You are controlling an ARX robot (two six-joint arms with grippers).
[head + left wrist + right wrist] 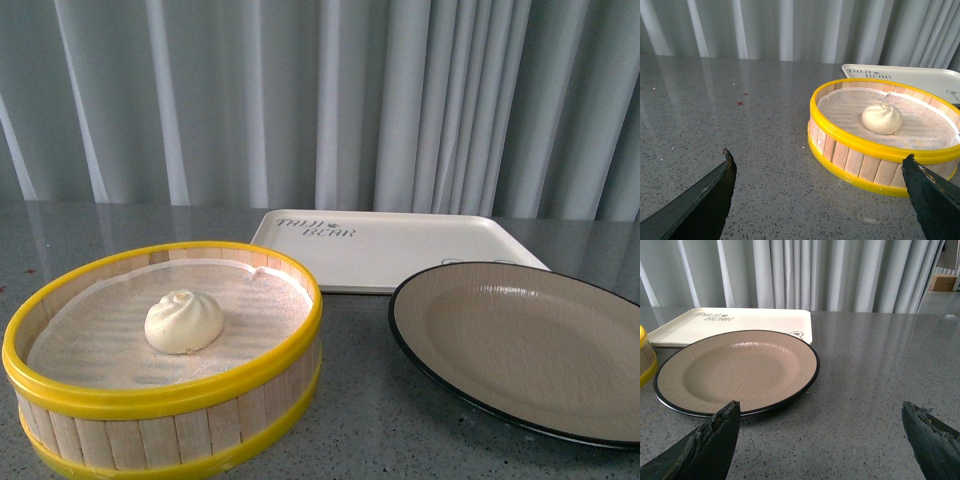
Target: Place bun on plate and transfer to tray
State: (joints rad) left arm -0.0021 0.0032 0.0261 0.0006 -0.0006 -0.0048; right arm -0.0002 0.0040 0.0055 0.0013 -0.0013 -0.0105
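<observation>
The white pleated bun (184, 321) (882, 118) rests on cloth inside a yellow-rimmed wooden steamer basket (170, 400) (860, 160) at the front left. An empty beige plate (520, 350) (740, 370) with a black rim lies at the front right. Behind both is the cream tray (390, 250) (735, 320) (910, 77) printed "TAIJI BEAR". Neither gripper shows in the front view. My left gripper (817, 157) is open, short of the basket, with bare table between its fingers. Just as empty, my right gripper (820, 407) stands open near the plate's edge.
Everything sits on a grey speckled tabletop (360, 420). White curtains (320, 100) hang behind the table. A few small red marks (740, 103) dot the table beyond the left gripper.
</observation>
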